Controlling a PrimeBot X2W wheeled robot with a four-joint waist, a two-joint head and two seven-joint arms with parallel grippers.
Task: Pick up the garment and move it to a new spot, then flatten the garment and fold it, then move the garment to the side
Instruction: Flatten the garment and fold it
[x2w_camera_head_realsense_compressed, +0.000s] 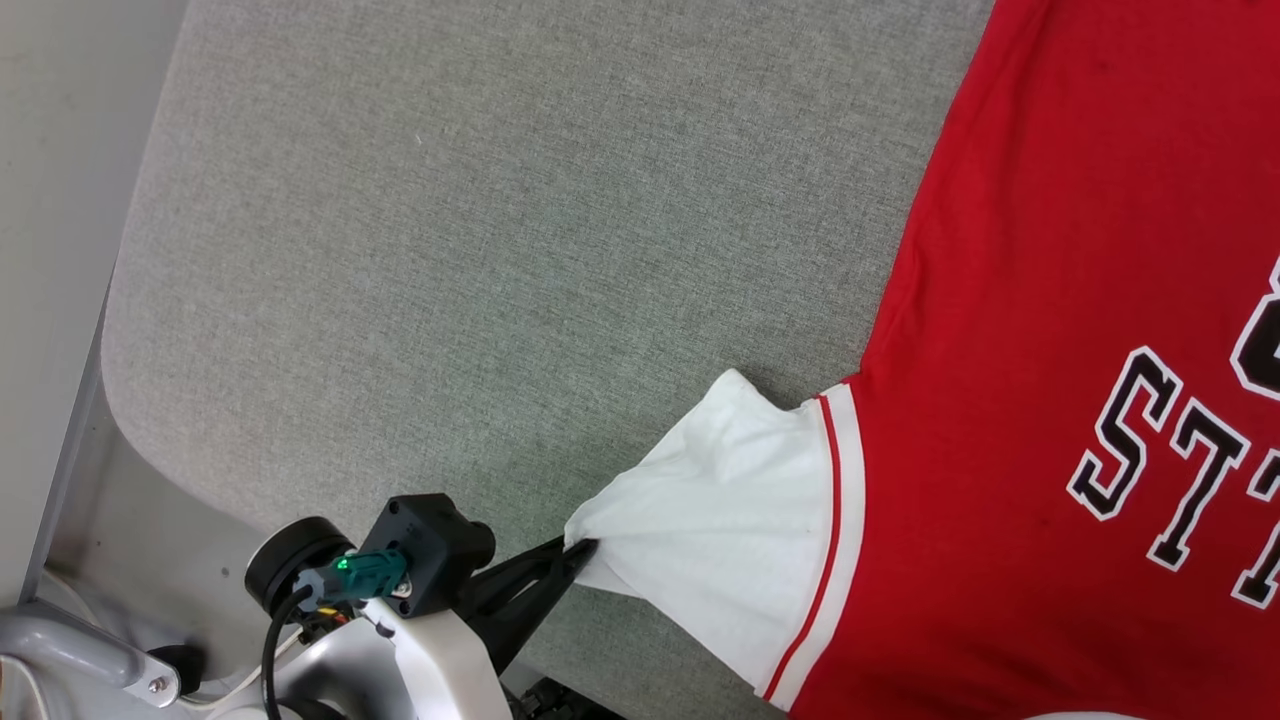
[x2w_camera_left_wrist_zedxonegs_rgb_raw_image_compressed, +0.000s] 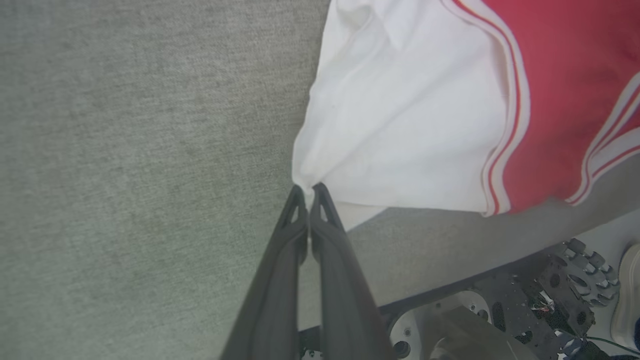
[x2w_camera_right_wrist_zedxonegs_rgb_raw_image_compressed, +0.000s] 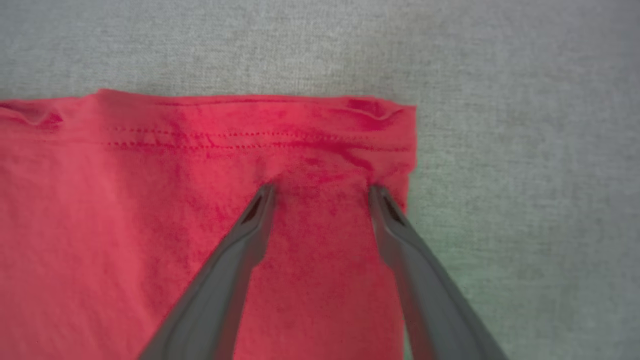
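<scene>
Left pincer (x2w_camera_left_wrist_zedxonegs_rgb_raw_image_compressed: 306, 191) | nipping garment (x2w_camera_left_wrist_zedxonegs_rgb_raw_image_compressed: 400, 115) sleeve, white, puckered | surface (x2w_camera_left_wrist_zedxonegs_rgb_raw_image_compressed: 125, 150) grey, woven

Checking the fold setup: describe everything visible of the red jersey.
The garment is a thin red jersey with black, white-outlined lettering and a white sleeve joined by red-striped white trim. It lies mostly flat on the grey cloth surface. The left gripper pinches the sleeve's corner; the open right gripper touches the red body near the stitched hem.

Grey fabric-covered table (x2w_camera_head_realsense_compressed: 450, 250) carries the red garment (x2w_camera_head_realsense_compressed: 1020, 350) spread flat.
</scene>
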